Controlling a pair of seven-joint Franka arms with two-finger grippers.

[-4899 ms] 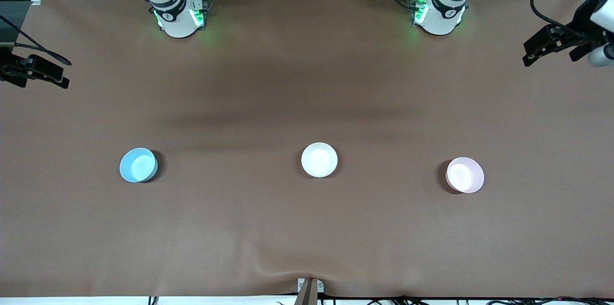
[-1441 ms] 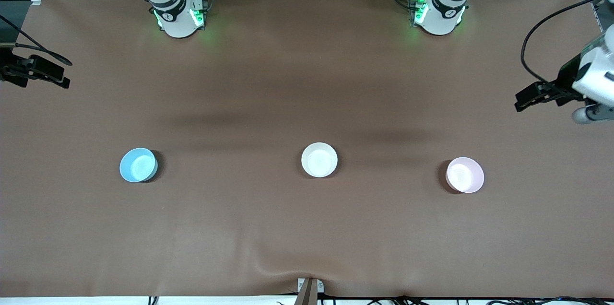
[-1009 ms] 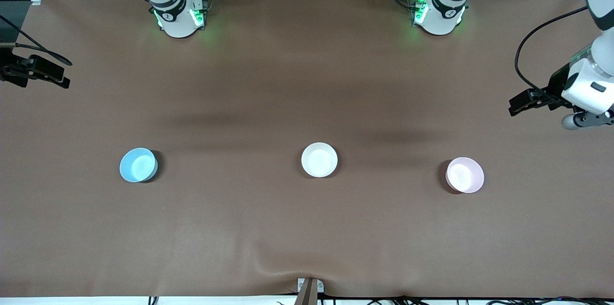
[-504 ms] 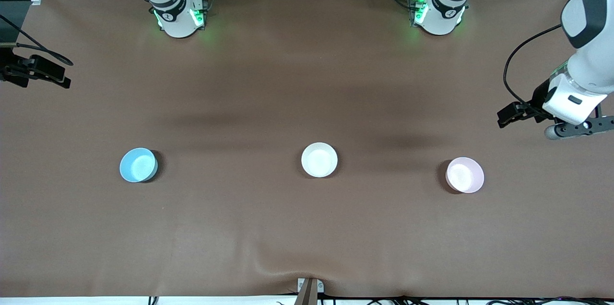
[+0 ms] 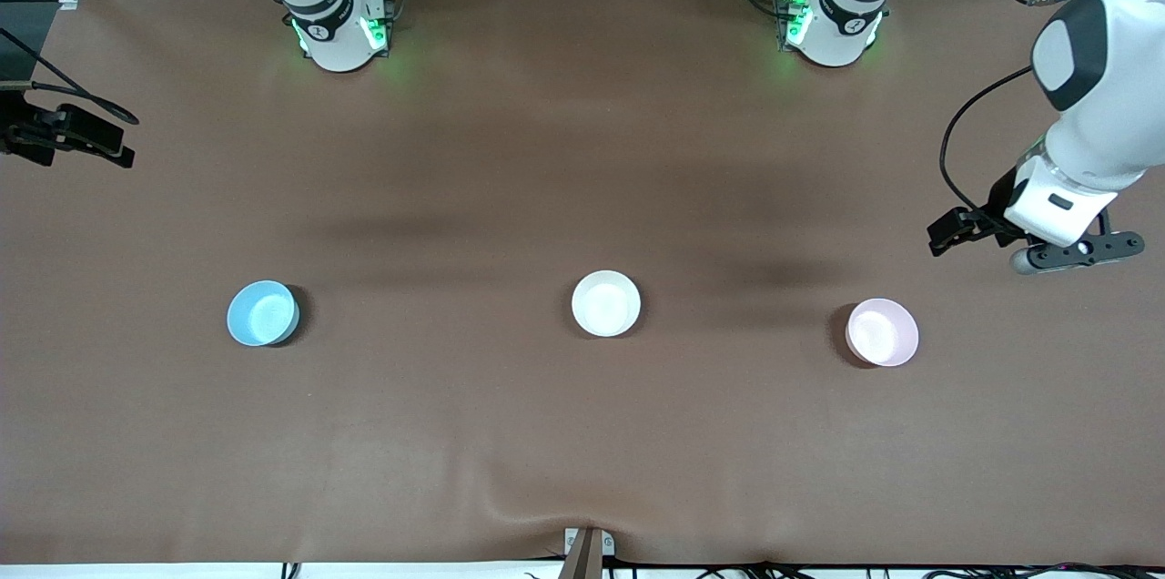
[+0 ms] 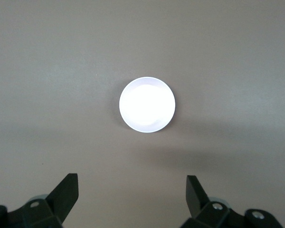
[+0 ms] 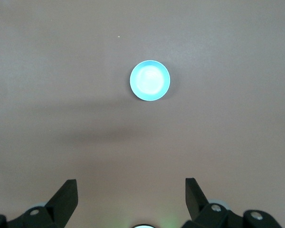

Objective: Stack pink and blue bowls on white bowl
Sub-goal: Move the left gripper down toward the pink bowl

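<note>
white left arm [image 5: 1083, 106] bent, fingers [image 6: 66, 192] apart

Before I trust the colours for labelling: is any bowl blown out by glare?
Left wrist view: the pink bowl glares to plain white. Right wrist view: the blue bowl is bright-centred but still blue. Front view: the white bowl keeps its colour, soft shadows beside each bowl.
</note>
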